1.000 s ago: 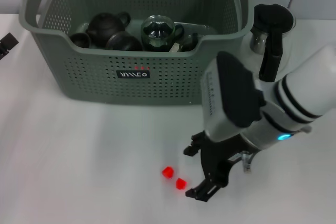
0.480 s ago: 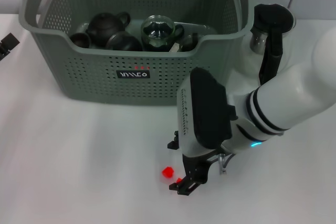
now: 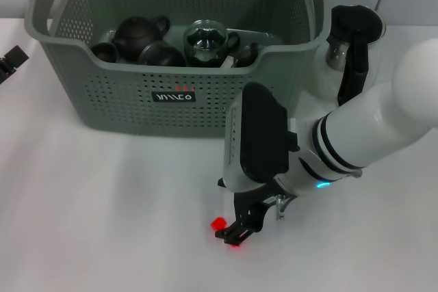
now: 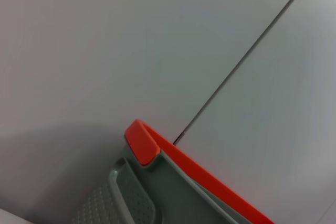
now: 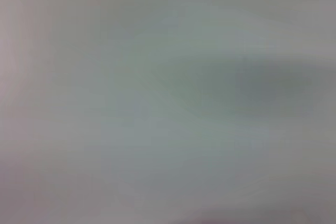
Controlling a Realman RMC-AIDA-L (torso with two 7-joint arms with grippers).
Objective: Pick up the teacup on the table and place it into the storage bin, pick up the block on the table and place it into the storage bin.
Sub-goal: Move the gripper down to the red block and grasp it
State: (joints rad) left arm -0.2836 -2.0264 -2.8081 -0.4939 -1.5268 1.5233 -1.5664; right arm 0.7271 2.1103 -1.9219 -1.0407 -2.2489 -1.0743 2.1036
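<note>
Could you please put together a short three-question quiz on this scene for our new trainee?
1. True or false: the right gripper is low over the table, at the two small red blocks.
2. What stands beside the storage bin on the robot's right? A) a glass pitcher with a black handle B) a cardboard box C) a stack of plates
3. Fill in: the clips at the bin's handles are ____.

Key: 1 true. 2 A, the glass pitcher. 3 orange; one clip shows in the left wrist view, while the left gripper sits at the table's left edge.
</note>
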